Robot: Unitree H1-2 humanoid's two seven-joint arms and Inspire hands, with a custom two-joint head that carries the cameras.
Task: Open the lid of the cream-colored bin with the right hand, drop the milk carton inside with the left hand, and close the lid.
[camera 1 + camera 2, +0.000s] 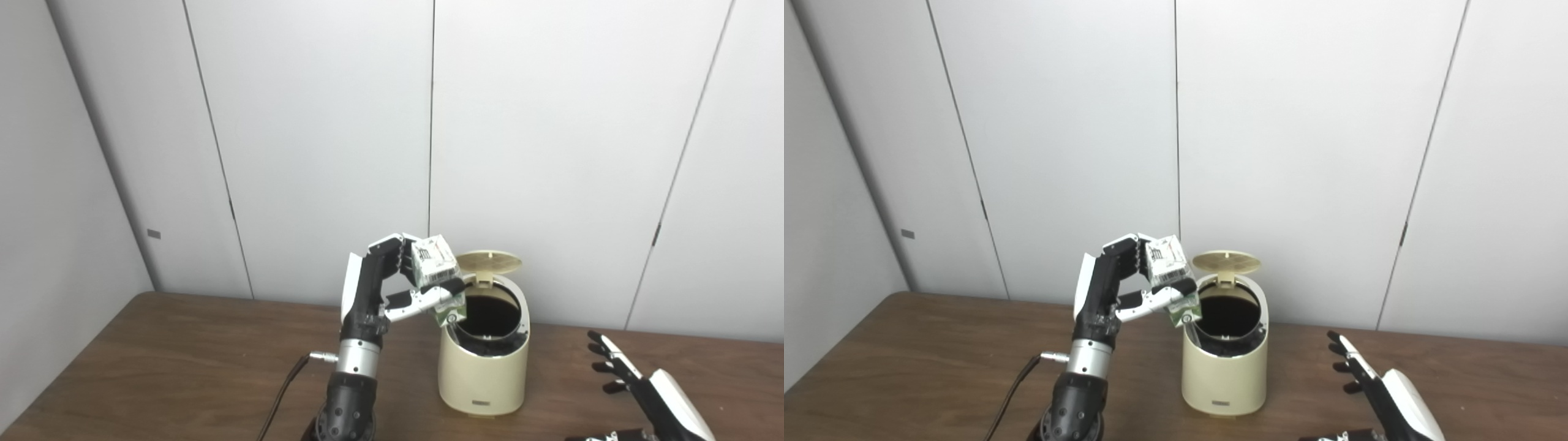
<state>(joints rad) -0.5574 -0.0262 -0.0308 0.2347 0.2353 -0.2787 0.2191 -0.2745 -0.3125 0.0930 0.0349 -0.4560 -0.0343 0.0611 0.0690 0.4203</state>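
Observation:
The cream-colored bin (484, 373) stands on the brown table, right of center. Its round lid (490, 261) is swung up at the back, and the dark inside shows. My left hand (392, 285) is raised beside the bin's left rim and is shut on the white and green milk carton (438, 275). The carton is tilted, and its lower end is at the left edge of the opening. My right hand (637, 386) is open and empty, low over the table to the right of the bin, apart from it. The bin also shows in the right eye view (1224, 367).
The brown wooden table (184, 355) reaches from the left wall to the right edge of the picture. Grey wall panels stand close behind the bin. A black cable (282, 392) hangs from my left forearm near the table's front.

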